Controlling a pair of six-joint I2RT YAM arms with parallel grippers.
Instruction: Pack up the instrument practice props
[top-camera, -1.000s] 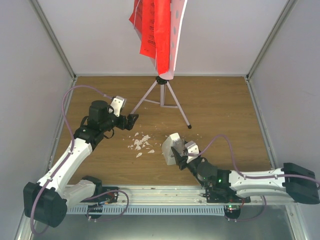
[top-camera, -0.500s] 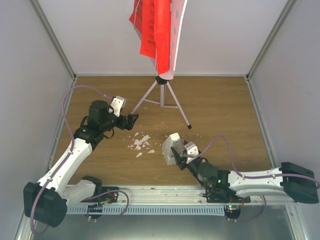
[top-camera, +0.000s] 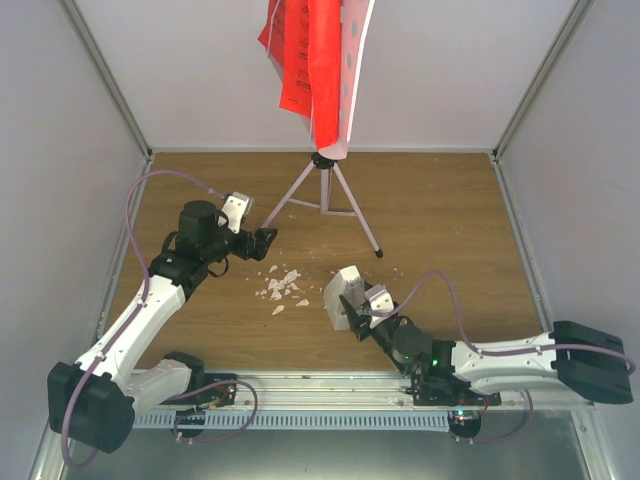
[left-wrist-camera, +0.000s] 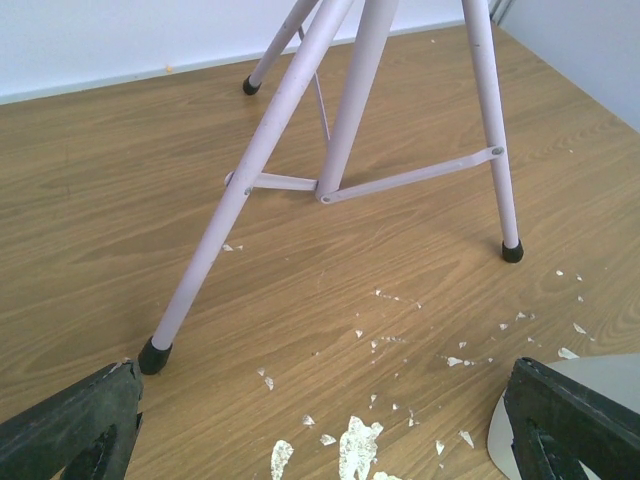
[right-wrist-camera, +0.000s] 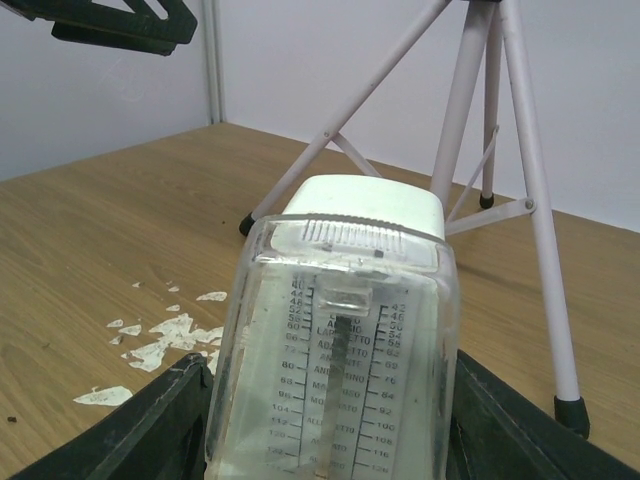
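- The left arm (top-camera: 140, 320) reaches from its base at the near left, elbow bent, with the wrist angled right towards the stand.
- The left gripper (top-camera: 262, 242) is released, jaws spread wide and holding nothing. It sits well above the tabletop (top-camera: 450, 220), just beside the black foot of the near-left of the tripod legs (top-camera: 330, 195).
- The right arm (top-camera: 500, 355) lies low and stretched leftwards along the near edge, its wrist pointing far-left.
- The right gripper (top-camera: 352, 305) is grasping the white metronome (top-camera: 340, 295), one finger (right-wrist-camera: 130, 440) against each side of its clear, scale-marked front.
- The metronome is near the middle of the tabletop, right of the white crumbs (top-camera: 282, 287) and nearer than the stand.
- The music-stand plate (top-camera: 352, 60) stands at the far centre on its legs, with the red sheets (top-camera: 310, 60) hanging on its left face.
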